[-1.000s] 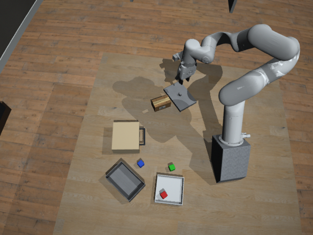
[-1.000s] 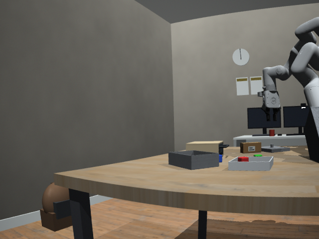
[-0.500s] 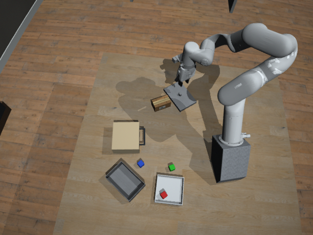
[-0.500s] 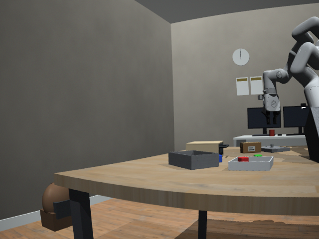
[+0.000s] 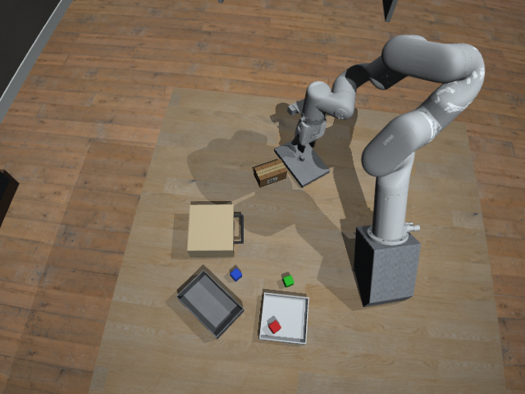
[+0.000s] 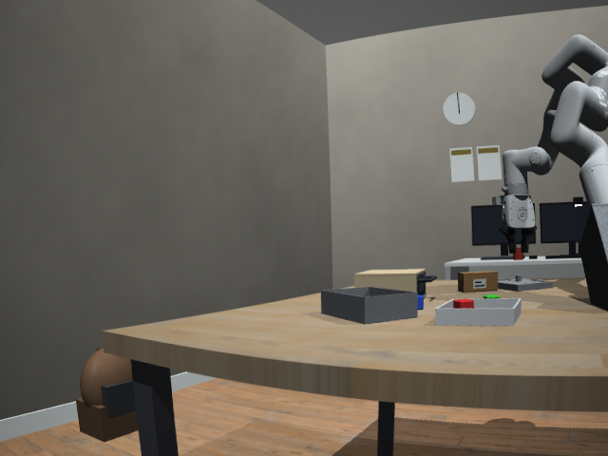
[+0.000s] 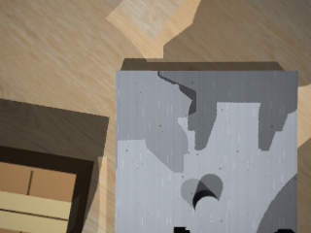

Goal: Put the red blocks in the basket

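The grey metal lid (image 5: pixel 302 164) (image 7: pixel 201 194) lies flat on the table, away from its box, with a small knob on top. My gripper (image 5: pixel 302 148) hangs a little above the knob, partly open and empty; only its fingertips show at the bottom edge of the wrist view. The open metal box (image 5: pixel 209 303) looks empty. The white basket (image 5: pixel 283 318) holds one red block (image 5: pixel 274 326). The light wooden cabinet (image 5: pixel 210 227) has its drawer shut, with the handle (image 5: pixel 239 227) on its right side.
A cardboard box (image 5: pixel 270 172) stands just left of the lid, with a small gap between them. A blue block (image 5: pixel 235 274) and a green block (image 5: pixel 288 280) lie on the table between the cabinet and the basket. My arm's base (image 5: pixel 386 264) stands to the right.
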Controlling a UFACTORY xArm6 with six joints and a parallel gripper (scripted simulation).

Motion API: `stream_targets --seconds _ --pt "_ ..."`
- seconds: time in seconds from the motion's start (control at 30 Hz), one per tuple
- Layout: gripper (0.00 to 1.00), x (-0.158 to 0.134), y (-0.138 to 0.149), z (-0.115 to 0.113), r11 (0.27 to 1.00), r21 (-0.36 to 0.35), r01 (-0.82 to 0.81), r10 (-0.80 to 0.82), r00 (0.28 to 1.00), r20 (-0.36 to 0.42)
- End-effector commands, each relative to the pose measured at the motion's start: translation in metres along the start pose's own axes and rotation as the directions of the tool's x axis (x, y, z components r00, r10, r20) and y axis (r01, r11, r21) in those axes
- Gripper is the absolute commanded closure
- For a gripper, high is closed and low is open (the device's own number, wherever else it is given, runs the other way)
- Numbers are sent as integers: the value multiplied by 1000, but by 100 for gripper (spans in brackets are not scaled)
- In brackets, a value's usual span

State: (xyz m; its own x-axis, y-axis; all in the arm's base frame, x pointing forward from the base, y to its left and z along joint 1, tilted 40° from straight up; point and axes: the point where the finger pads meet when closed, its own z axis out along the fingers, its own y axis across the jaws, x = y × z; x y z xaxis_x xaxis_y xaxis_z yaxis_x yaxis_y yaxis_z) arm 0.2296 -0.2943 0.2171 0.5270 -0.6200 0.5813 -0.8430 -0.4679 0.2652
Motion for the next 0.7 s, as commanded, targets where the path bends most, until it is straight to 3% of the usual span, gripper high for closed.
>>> stream_targets --seconds 0.0,0.33,0.67 --pt "56 3 0 15 1000 -1 -1 1 1000 -5" --pt "56 3 0 44 1000 -1 -1 1 1000 -5" --pt "56 3 0 54 1000 -1 -1 1 1000 -5"
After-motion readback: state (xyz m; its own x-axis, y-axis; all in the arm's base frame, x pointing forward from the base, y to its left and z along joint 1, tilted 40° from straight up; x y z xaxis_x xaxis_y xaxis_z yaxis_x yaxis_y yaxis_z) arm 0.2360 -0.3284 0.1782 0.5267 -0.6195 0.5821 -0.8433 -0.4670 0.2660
